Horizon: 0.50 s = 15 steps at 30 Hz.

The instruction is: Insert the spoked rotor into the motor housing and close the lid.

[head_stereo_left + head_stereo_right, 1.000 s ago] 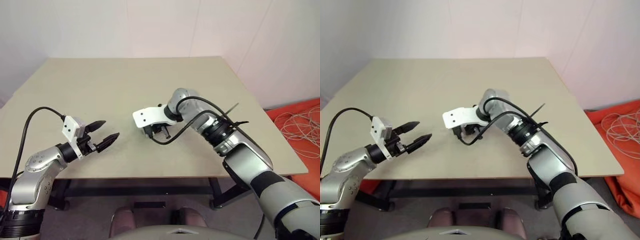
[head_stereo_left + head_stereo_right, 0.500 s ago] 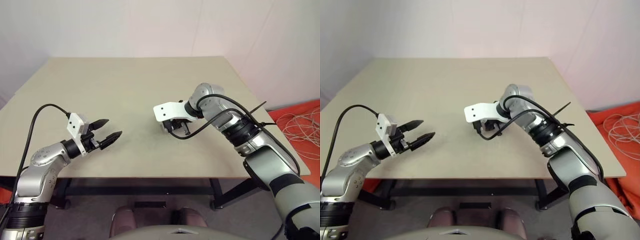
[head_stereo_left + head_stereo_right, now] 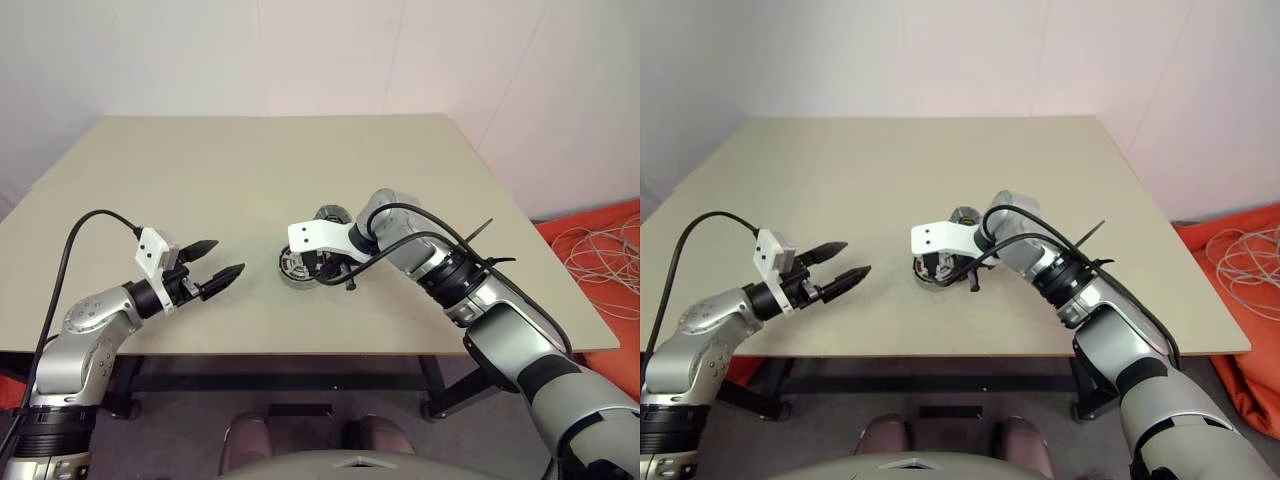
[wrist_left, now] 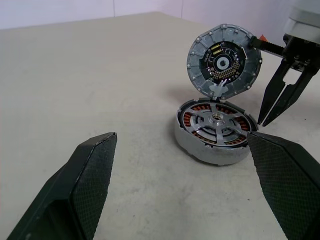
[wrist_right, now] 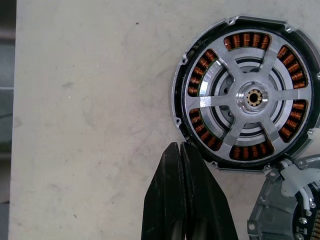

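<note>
Table: your beige top is bare apart from the motor parts, which sit nearer its front edge, about midway between left and right edges.
Housing: it rests flat on the table, copper windings showing.
Rotor: you can see it seated inside the housing, spokes over the windings.
Lid: it stands raised at the housing's far rim, dark segmented face showing.
Right gripper: your fingers are pressed together, empty, tips just beside the housing's rim.
Left gripper: your jaws are spread wide, empty, near the front edge, apart from the housing.
</note>
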Each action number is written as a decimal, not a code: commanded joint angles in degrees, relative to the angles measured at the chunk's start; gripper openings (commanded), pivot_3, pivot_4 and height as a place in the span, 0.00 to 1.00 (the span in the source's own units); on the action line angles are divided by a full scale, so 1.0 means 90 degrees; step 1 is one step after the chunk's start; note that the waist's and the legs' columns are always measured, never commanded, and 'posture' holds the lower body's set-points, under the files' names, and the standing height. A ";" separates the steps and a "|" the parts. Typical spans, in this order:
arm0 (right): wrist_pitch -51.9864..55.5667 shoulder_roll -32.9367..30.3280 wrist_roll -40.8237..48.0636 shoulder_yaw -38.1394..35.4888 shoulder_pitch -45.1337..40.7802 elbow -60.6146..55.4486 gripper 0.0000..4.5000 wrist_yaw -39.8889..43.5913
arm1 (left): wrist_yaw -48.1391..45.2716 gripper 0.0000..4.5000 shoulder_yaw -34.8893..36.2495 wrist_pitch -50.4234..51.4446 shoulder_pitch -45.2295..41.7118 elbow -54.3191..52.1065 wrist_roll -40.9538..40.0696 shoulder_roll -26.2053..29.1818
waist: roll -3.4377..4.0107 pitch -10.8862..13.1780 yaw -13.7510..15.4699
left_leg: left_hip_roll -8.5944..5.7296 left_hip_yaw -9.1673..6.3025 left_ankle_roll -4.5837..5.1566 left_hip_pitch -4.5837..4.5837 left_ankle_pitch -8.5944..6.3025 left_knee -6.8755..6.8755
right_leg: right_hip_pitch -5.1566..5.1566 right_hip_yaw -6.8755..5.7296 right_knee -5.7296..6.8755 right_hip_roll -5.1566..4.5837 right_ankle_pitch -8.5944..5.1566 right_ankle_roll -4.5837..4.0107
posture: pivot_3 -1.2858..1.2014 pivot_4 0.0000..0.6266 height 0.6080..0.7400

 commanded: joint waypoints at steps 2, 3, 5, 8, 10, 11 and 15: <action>0.0186 0.0174 0.0037 -0.0084 -0.0249 0.0233 0.00 -0.0364 | 0.0028 0.98 0.0161 -0.0136 -0.0085 -0.0203 -0.0033 0.0032 | 0.0001 0.0001 -0.0032 | -0.0001 0.0000 -0.0003 0.0009 0.0002 0.0000 | 0.0003 0.0001 0.0005 0.0000 -0.0002 0.0003 | 0.52 0.00 1.00; 0.0212 0.0196 0.0074 -0.0094 -0.0267 0.0213 0.00 -0.0360 | 0.0026 0.98 0.0168 -0.0145 -0.0081 -0.0197 -0.0034 0.0035 | 0.0001 0.0001 -0.0035 | 0.0000 0.0000 -0.0005 0.0008 0.0003 -0.0001 | 0.0004 0.0001 0.0005 0.0001 -0.0002 0.0004 | 0.52 0.00 1.00; 0.0357 0.0244 0.0234 -0.0153 -0.0318 0.0061 0.00 -0.0257 | 0.0019 0.98 0.0175 -0.0166 -0.0069 -0.0183 -0.0031 0.0036 | 0.0002 0.0002 -0.0029 | 0.0000 -0.0001 -0.0009 0.0015 0.0005 0.0000 | 0.0003 0.0001 0.0005 0.0002 -0.0003 0.0006 | 0.52 0.00 1.00; 0.0169 0.0228 0.0523 -0.0232 -0.0351 -0.0262 0.00 -0.0069 | 0.0025 0.98 0.0160 -0.0178 -0.0070 -0.0172 -0.0017 0.0026 | 0.0002 0.0003 -0.0013 | -0.0001 -0.0001 -0.0011 0.0018 0.0006 0.0000 | 0.0000 0.0001 0.0006 0.0001 -0.0003 0.0006 | 0.52 0.00 1.00; -0.0007 0.0201 0.0667 -0.0266 -0.0350 -0.0426 0.00 -0.0062 | 0.0034 0.98 0.0139 -0.0176 -0.0089 -0.0169 -0.0014 0.0023 | 0.0002 0.0003 -0.0009 | -0.0001 -0.0001 -0.0011 0.0016 0.0007 0.0001 | 0.0000 0.0001 0.0005 0.0000 -0.0003 0.0006 | 0.52 0.00 1.00; -0.0119 0.0181 0.0718 -0.0280 -0.0345 -0.0505 0.00 -0.0086 | 0.0036 0.98 0.0131 -0.0176 -0.0097 -0.0165 -0.0015 0.0024 | 0.0001 0.0002 -0.0007 | -0.0002 -0.0001 -0.0011 0.0016 0.0007 0.0001 | 0.0001 0.0002 0.0005 0.0000 -0.0003 0.0006 | 0.52 0.00 1.00; -0.0426 -0.0019 0.0770 -0.0280 -0.0323 -0.0849 0.09 -0.0174 | 0.0021 0.98 0.0125 -0.0172 -0.0106 -0.0159 -0.0023 0.0036 | 0.0000 0.0002 0.0019 | -0.0002 -0.0002 -0.0012 0.0009 0.0007 0.0001 | 0.0001 0.0003 0.0007 0.0000 -0.0001 0.0002 | 0.52 0.00 1.00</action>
